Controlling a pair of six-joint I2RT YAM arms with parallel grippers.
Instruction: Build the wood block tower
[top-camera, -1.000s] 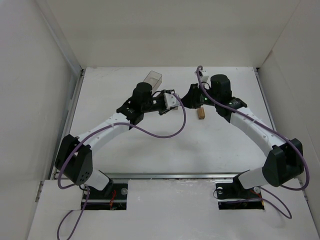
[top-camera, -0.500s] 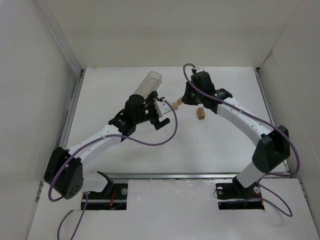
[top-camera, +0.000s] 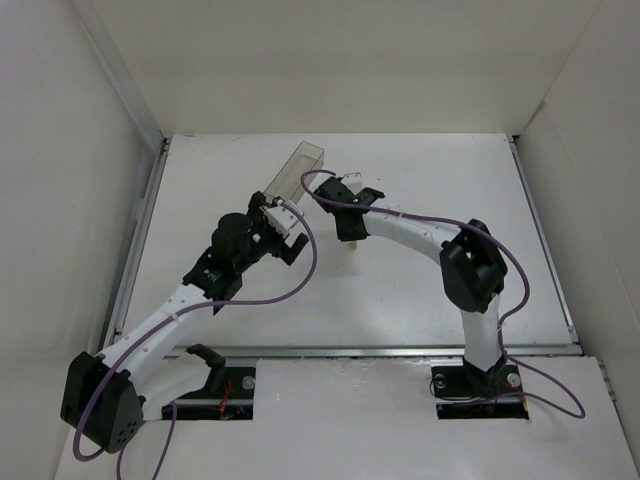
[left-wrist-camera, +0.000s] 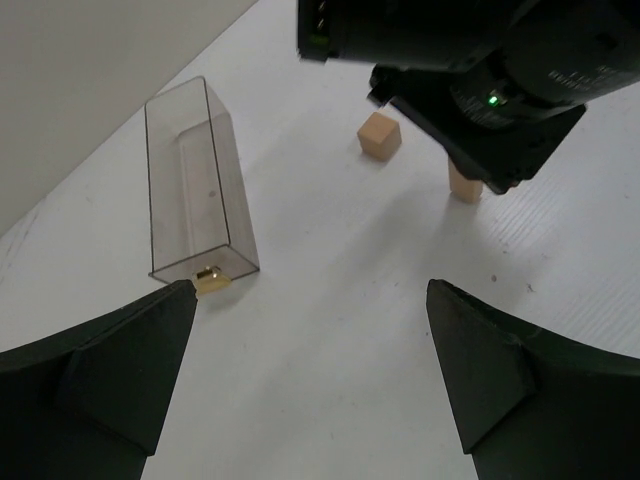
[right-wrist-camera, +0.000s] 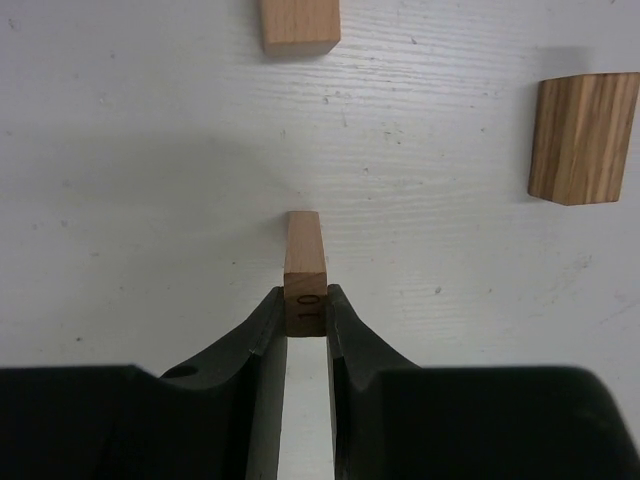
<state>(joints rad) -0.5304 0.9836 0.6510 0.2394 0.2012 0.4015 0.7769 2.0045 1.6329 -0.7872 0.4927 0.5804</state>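
The wood block tower is out of view; only separate tan blocks show. My right gripper is shut on a thin wooden block marked "10", held on end and pointing down at the table. From above, the right gripper sits mid-table with that block under it. Beyond it lie a second block and a wider grained block. My left gripper is open over bare table with nothing between its fingers. Ahead of it a loose cube lies by the held block.
A clear plastic box lies on its side at the back left; in the left wrist view the box has a small gold piece at its near end. White walls enclose the table on three sides.
My left gripper opened and drew back toward the near left. The right arm swung left across the table to the middle, still shut.
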